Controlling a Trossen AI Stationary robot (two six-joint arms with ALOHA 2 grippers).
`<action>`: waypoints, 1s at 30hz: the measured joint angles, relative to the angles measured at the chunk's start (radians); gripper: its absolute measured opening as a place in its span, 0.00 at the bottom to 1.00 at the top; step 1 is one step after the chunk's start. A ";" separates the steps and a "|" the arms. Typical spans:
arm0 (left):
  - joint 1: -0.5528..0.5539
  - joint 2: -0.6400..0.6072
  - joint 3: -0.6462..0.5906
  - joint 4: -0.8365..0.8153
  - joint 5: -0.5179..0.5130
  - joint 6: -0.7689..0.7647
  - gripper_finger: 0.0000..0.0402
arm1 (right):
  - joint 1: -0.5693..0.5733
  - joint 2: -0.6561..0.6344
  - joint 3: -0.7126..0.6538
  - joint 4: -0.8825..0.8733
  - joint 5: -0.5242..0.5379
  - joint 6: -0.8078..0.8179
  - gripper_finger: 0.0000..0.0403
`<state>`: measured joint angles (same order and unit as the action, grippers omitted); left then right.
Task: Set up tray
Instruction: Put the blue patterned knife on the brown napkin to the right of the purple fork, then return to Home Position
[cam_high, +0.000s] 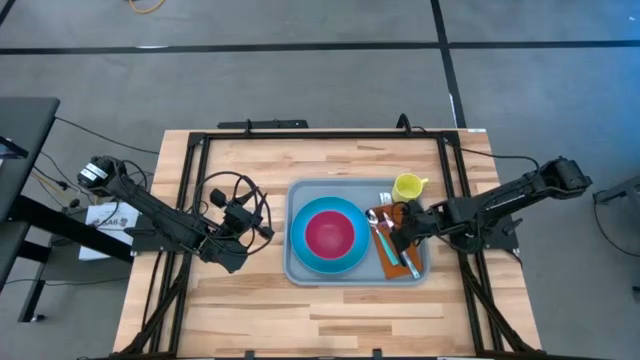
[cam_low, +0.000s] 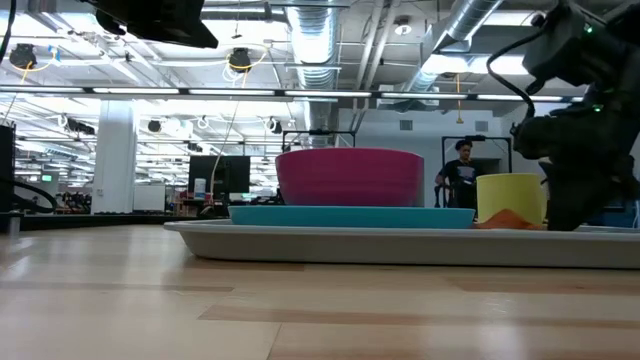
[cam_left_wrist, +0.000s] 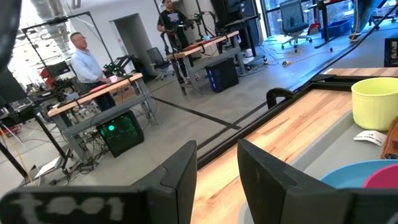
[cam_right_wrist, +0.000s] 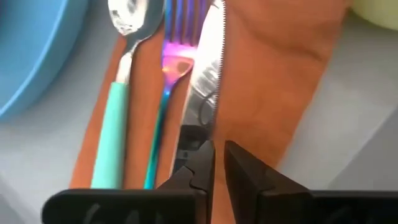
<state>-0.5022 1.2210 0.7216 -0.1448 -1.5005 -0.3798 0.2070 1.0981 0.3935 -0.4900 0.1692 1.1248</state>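
Note:
The light grey-blue tray (cam_high: 298, 268) lies on the wooden table and also shows in the low view (cam_low: 400, 245). On it are a round blue plate (cam_high: 304, 250) with a magenta bowl (cam_high: 330, 232), a yellow cup (cam_high: 407, 186), and an orange napkin (cam_right_wrist: 267, 81). A teal-handled spoon (cam_right_wrist: 118, 112), a purple fork (cam_right_wrist: 171, 62) and a knife (cam_right_wrist: 205, 74) lie side by side on the napkin. My right gripper (cam_right_wrist: 219, 155) hangs low over the napkin by the knife's silver handle, its fingers nearly together with nothing between them. My left gripper (cam_high: 268, 230) waits left of the tray, slightly open and empty. My right gripper comes slanting down from the table's right. One fingertip (cam_right_wrist: 204, 155) stands over the knife's silver handle (cam_right_wrist: 186, 140). I cannot tell whether it touches the handle. The knife lies flat on the napkin.
A black frame runs around the tabletop (cam_high: 250, 320). Bare wood lies left of and in front of the tray. In the room beyond the table, people stand at desks (cam_left_wrist: 87, 62).

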 joint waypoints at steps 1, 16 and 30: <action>0.000 0.000 0.000 0.000 0.000 0.000 0.27 | 0.000 0.000 0.000 -0.006 0.005 0.000 0.06; -0.036 -0.089 0.000 0.003 -0.019 0.218 0.27 | 0.055 -0.001 0.541 -0.548 0.256 -0.377 0.00; -0.146 -0.735 -0.004 -0.166 -0.042 0.441 0.27 | 0.290 -0.013 0.798 -0.910 0.521 -0.494 0.01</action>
<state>-0.6483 0.4862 0.7177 -0.3104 -1.5422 0.0608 0.4973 1.0846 1.1919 -1.3999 0.6903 0.6308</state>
